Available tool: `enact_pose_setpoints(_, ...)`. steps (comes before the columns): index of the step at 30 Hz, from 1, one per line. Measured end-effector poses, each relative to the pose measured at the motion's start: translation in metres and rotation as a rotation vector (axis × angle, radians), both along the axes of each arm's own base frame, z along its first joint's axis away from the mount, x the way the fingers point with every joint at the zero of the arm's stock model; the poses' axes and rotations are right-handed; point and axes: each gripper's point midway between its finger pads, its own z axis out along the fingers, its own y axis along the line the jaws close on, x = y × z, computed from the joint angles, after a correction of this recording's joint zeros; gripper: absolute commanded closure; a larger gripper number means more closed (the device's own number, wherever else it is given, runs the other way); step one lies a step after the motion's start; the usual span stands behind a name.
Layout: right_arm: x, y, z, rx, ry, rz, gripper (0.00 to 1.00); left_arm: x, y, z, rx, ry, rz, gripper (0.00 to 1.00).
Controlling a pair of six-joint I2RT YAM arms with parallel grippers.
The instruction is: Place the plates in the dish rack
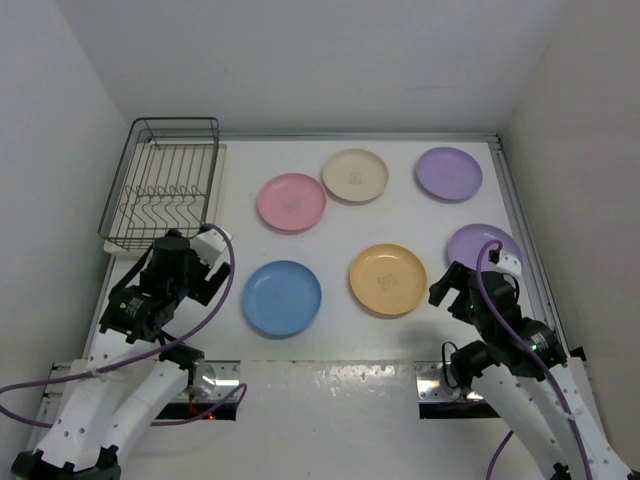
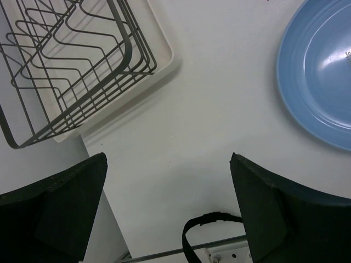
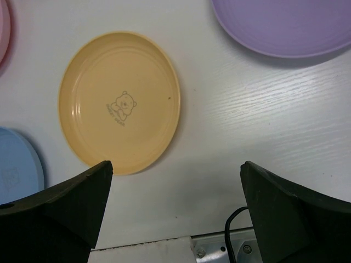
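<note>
Both the left hand (image 2: 167,164) and the right hand (image 3: 175,167) hang released, gripping nothing, while six plates (image 1: 388,279) lie flat on the table (image 1: 335,238) beside the dish rack (image 1: 165,185).

The dish rack (image 1: 165,185) is thin dark metal wire with a dull finish, on a smooth, beige, plastic-looking tray (image 2: 162,55). The yellow-orange plate (image 3: 137,71) looks matt and smooth. The blue plate (image 2: 321,76) carries a faint sheen. The white bench (image 3: 247,120) shows a fine streaked grain.

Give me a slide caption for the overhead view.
Six plates lie flat on the table, none in the dish rack yet; left gripper and right gripper hover open.
</note>
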Motion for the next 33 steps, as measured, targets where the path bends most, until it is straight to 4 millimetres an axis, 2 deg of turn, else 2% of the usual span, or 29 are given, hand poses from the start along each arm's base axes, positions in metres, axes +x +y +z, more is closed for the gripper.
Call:
enact_pose_setpoints(3, 0.000, 0.000, -0.001, -0.001, 0.004, 0.001, 0.00, 0.001, -0.001, 0.000, 0.009, 0.011, -0.011, 0.01)
enact_pose_setpoints(7, 0.000, 0.000, -0.001, -0.002, 0.006, 0.001, 0.00, 0.008, -0.012, 0.014, 0.068, 0.066, -0.156, 0.01)
enact_pose_setpoints(11, 0.000, 0.001, -0.002, -0.005, 0.017, 0.003, 0.00, 0.030, -0.047, 0.041, 0.042, 0.153, -0.313, 0.01)
enact_pose_setpoints(13, 0.000, 0.001, -0.002, -0.005, 0.022, 0.004, 0.00, 0.048, -0.071, 0.040, 0.017, 0.210, -0.379, 0.01)
enact_pose_setpoints(15, 0.000, 0.002, -0.001, -0.001, 0.023, 0.008, 0.00, 0.060, -0.092, 0.022, 0.002, 0.284, -0.427, 0.02)
enact_pose_setpoints(17, 0.000, 0.004, -0.001, 0.007, 0.025, 0.013, 0.00, 0.069, -0.105, -0.015, 0.001, 0.390, -0.445, 0.09)
enact_pose_setpoints(19, 0.000, 0.006, -0.001, 0.016, 0.029, 0.018, 0.00, 0.070, -0.110, -0.056, 0.005, 0.510, -0.435, 0.12)
enact_pose_setpoints(21, -0.001, 0.008, -0.002, 0.024, 0.037, 0.022, 0.00, 0.068, -0.112, -0.082, 0.010, 0.589, -0.423, 0.14)
enact_pose_setpoints(28, -0.001, 0.011, -0.004, 0.037, 0.056, 0.025, 0.00, 0.088, -0.118, -0.128, -0.002, 0.660, -0.383, 0.23)
enact_pose_setpoints(30, -0.001, 0.011, -0.004, 0.035, 0.057, 0.026, 0.00, 0.088, -0.117, -0.140, -0.005, 0.686, -0.370, 0.25)
enact_pose_setpoints(33, 0.000, 0.011, -0.005, 0.021, 0.064, 0.034, 0.00, 0.082, -0.115, -0.158, 0.000, 0.730, -0.360, 0.35)
